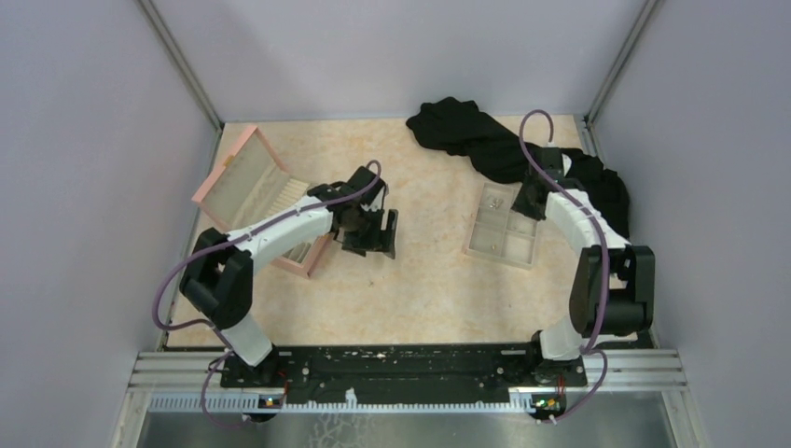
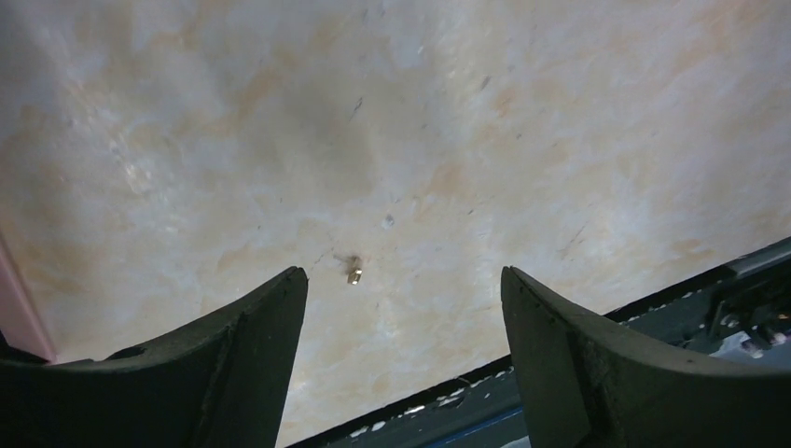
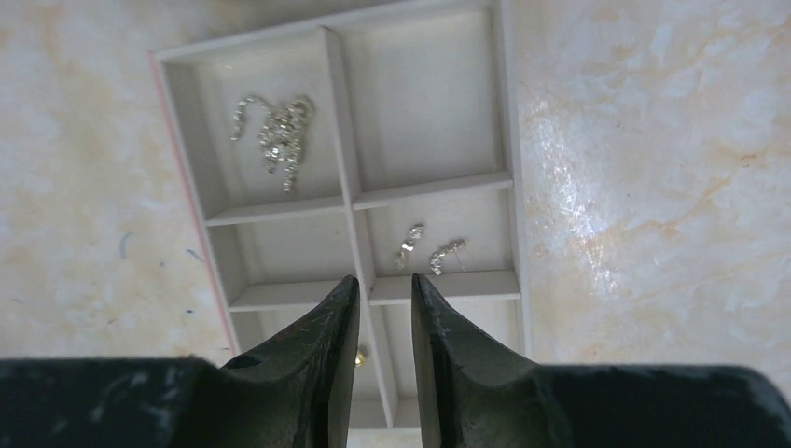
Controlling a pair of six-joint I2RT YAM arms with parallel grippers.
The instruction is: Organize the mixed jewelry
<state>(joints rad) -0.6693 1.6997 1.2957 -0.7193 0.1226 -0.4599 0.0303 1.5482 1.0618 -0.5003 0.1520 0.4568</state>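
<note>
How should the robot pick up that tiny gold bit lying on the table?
Pinch the tiny gold bit across its short body, coming straight down from above: it lies low on the bare table, with nothing to hook. The open left gripper hangs over it, off-centre, so centre first.

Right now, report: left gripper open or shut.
Open. The left gripper has its fingers wide apart, holding nothing; a tiny gold piece lies on the table.
</note>
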